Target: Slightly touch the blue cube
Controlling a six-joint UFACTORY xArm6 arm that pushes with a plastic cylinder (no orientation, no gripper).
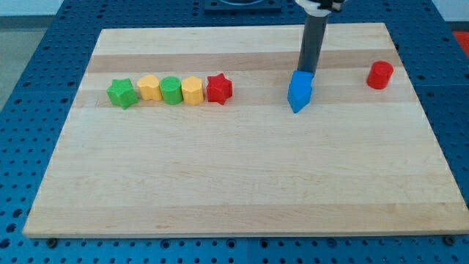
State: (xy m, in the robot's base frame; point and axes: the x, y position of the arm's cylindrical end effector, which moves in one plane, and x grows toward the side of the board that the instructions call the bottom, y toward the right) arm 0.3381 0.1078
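The blue cube (300,91) sits on the wooden board (242,183), right of centre in the upper half, turned so one corner points to the view's bottom. My dark rod comes down from the view's top, and my tip (305,72) stands at the cube's upper edge, touching it or very nearly so.
A row of five blocks lies at the upper left: a green star (122,93), a yellow block (149,87), a green block (171,90), a yellow block (192,91) and a red star (218,89). A red cylinder (379,75) stands near the right edge.
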